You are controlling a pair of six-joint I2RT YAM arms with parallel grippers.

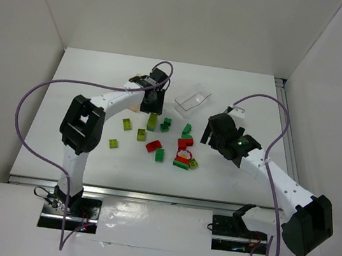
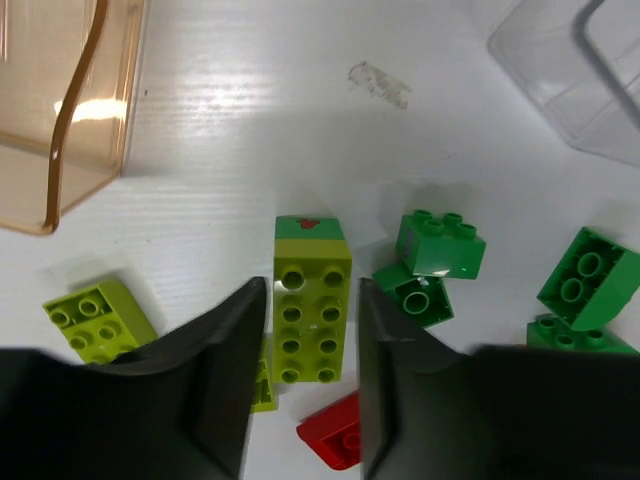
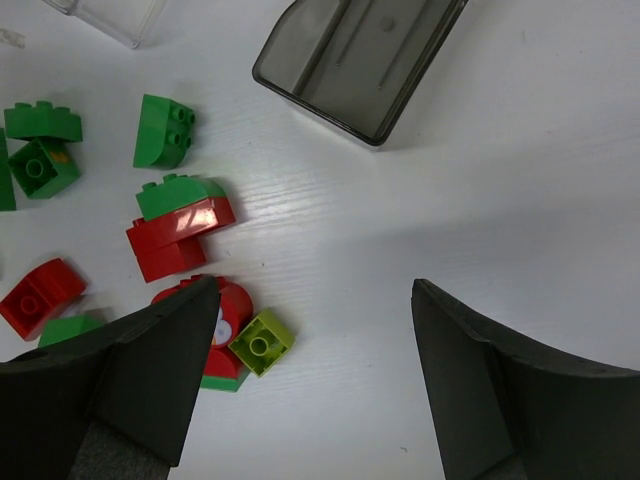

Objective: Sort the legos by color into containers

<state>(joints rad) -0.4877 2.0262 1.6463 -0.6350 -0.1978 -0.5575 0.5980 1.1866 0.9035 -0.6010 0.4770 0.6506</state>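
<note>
The white worktop (image 1: pixel 215 179) is flat and matt, and plain white walls (image 1: pixel 188 14) close it at the back and on both sides. Purple cables (image 1: pixel 35 91) loop from each arm. The bricks lie scattered in the middle of the worktop, all of them outside the tubs.

The left claw (image 2: pixel 311 292) is about half open, pointing down at a long lime-green plastic brick (image 2: pixel 312 330). One finger stands on each side of this brick, with a thin gap visible on both sides, so it grips nothing. Just beside it lie a small lime brick (image 2: pixel 98 315), a red brick (image 2: pixel 335 435) and some dark green bricks (image 2: pixel 440 243). The amber-tinted see-through plastic tub (image 2: pixel 60 130) is near on the far left, and the clear plastic tub (image 2: pixel 570 80) is on the far right; no brick shows in the parts in view.

The right claw (image 3: pixel 315 300) is spread wide and holds nothing; bare worktop is between its fingers. Its left finger is over the edge of a red and green cluster (image 3: pixel 180 235), next to a little lime cube brick (image 3: pixel 261 342). The smoky grey plastic tub (image 3: pixel 360 60) lies beyond it, and I see no brick inside.
</note>
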